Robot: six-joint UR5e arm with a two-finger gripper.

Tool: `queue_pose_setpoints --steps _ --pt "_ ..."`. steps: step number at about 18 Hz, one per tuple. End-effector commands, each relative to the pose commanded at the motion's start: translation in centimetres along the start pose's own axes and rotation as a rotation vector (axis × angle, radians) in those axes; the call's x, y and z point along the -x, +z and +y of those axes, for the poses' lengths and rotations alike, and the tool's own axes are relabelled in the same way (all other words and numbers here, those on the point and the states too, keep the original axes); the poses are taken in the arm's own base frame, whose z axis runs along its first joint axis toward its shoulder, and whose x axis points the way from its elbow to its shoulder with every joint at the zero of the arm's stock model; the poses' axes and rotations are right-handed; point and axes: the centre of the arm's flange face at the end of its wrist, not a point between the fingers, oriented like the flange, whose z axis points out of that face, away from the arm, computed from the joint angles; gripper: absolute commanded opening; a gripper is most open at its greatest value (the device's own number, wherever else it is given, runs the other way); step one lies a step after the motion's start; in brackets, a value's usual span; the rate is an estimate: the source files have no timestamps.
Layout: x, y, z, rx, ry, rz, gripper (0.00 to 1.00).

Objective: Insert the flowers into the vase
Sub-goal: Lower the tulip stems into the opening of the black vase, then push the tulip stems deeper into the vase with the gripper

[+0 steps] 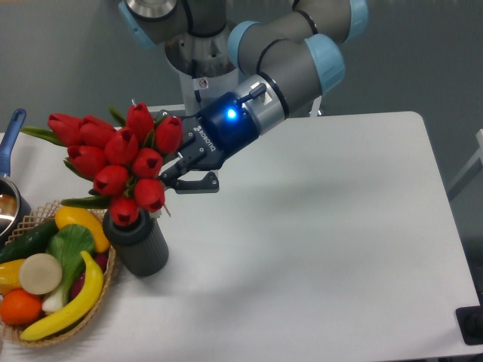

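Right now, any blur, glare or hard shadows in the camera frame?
Fixed camera: lighting soft and even, only faint diffuse shadows on the table; the flowers and gripper look slightly soft; a blue LED glows on the wrist without flare; the vase is dark, its ribbing barely legible.

A white table (339, 226) carries three things, all left of the gripper (179, 167). The black vase (138, 245) stands just below it, a basket (45, 290) of fruit lies farther left, and a pan (9, 192) sits at the edge.
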Motion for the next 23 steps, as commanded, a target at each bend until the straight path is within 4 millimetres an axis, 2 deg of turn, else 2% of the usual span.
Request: queue_pose_setpoints --steps 6,16,20,23 --pt "-0.6 1.9 1.3 0.010 -0.022 0.034 0.00" --pt "-0.2 3.3 3.5 0.012 0.021 0.063 0.04" --pt "-0.2 3.4 4.1 0.014 0.017 0.064 0.04" --pt "-0.4 3.5 5.2 0.022 -0.003 0.063 0.04"
